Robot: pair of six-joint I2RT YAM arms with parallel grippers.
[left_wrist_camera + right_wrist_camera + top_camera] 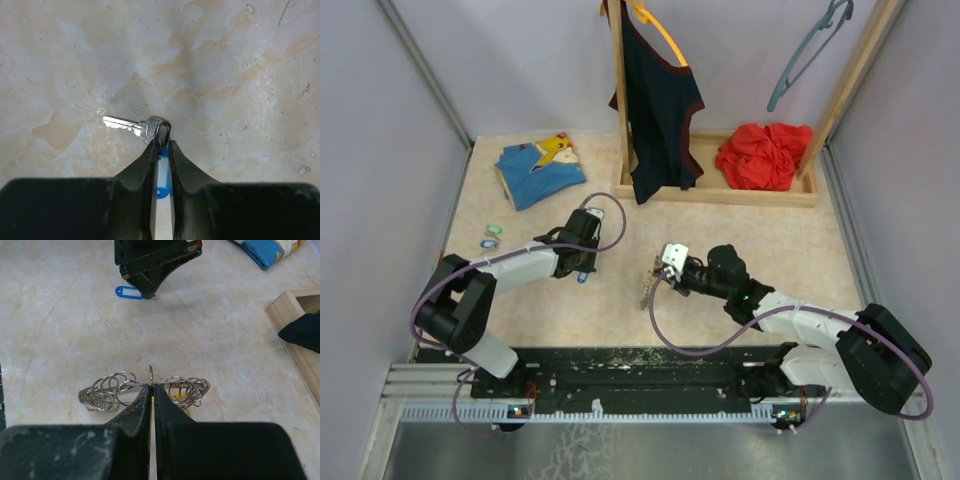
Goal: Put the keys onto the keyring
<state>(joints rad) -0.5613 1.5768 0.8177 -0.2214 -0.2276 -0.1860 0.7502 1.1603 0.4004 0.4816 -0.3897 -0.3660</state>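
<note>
Top external, left edge: a mint key (pixel 493 230) and a bluish key (pixel 490 243) lie on the table (pixel 750 230) near its left edge, close beside the left arm and too small to read further.
Left gripper (pixel 160 143): fingers together, pinching the thin wire loop (pixel 163 129) at the head of a silver key (pixel 125 123). The blade lies flat on the table, and a blue tag (pixel 162 192) shows below the fingers.
Right gripper (pixel 152 386): clamped on one upright ring of the keyring (pixel 151 372), mid-table toward the near edge. Coils of rings spill to both sides, with a yellow tag (pixel 175 397) behind the right coil.
Handling: the keys and rings look light, stiff, slick metal. The key will likely swivel on its loop, so the head is a surer hold than the blade. The ring is springy, and its split end probably has to be pried open.
View differences: only the left wrist shows the blade and loop. Only the right wrist shows the upright ring. Only the top view shows the two keys lying loose.
</note>
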